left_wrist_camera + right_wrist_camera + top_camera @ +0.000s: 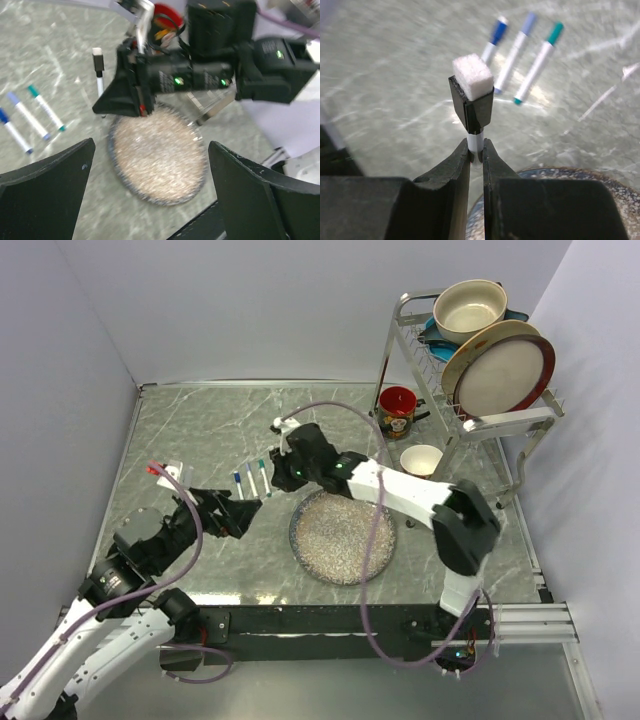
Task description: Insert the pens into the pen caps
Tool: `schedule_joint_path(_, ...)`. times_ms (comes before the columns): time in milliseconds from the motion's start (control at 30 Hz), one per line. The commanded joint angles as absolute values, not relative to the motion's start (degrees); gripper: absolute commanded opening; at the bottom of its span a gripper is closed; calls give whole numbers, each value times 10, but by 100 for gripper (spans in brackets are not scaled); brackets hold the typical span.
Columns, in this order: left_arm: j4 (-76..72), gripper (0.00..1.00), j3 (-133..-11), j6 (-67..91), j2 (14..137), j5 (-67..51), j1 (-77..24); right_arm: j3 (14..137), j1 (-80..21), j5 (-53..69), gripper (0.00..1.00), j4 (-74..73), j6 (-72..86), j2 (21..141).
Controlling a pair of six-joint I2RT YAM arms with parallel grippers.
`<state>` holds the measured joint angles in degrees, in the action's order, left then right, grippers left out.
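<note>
The speckled plate (343, 540) lay nearest to the arm bases, so I give every place from it. To the left of the plate, about level with its far half, the left gripper (151, 145) hung above the table (200, 430) with its fingers wide apart and nothing between them. Just beyond the plate's far-left rim, the right gripper (476, 150) was pressed together on the white barrel of the held pen (475, 141). This pen stood upright, with the black cap (472, 107) on its upper end and a white felt pad on top of the cap. The cap seemed to sit on the barrel, but I cannot tell whether it was pushed fully home. A little further left of that rim, three pens lay side by side on the table, not touching: the dark blue pen (493, 37), the light blue pen (517, 47) and the teal pen (537, 65), each seemingly capped. Beyond the plate stood a white cup (421, 460) and, further, a red mug (397, 412). In my judgement, the step in hand was to finish this last pen. To do it well, the right gripper should hold the barrel firm and upright. The left one should take the black cap by its sides and push straight along the pen, not at an angle; otherwise the thin barrel could slip or tilt between the fingers.
</note>
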<state>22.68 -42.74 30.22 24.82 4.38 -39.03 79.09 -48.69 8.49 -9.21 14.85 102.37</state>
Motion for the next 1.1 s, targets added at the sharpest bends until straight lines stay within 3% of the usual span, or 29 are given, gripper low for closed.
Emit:
schedule_joint_path(0,220,99,-405,272,231,69,-390,877,-474,37,3,-161,136,1111)
schedule_joint_path(200,236,99,-411,265,223,86,-390,946,-454,27,3,-192,153,1191)
schedule_joint_path(433,238,100,-403,261,193,90,-390,990,-440,17,13,-209,166,1254)
schedule_joint_path(700,235,99,-401,258,177,91,-390,1009,-434,18,17,-200,177,1297)
schedule_joint_path(867,241,99,-402,260,177,96,-390,1018,-433,20,32,-197,185,1303)
schedule_joint_path(1067,241,99,-399,259,176,95,-390,1029,-433,9,36,-215,182,1293)
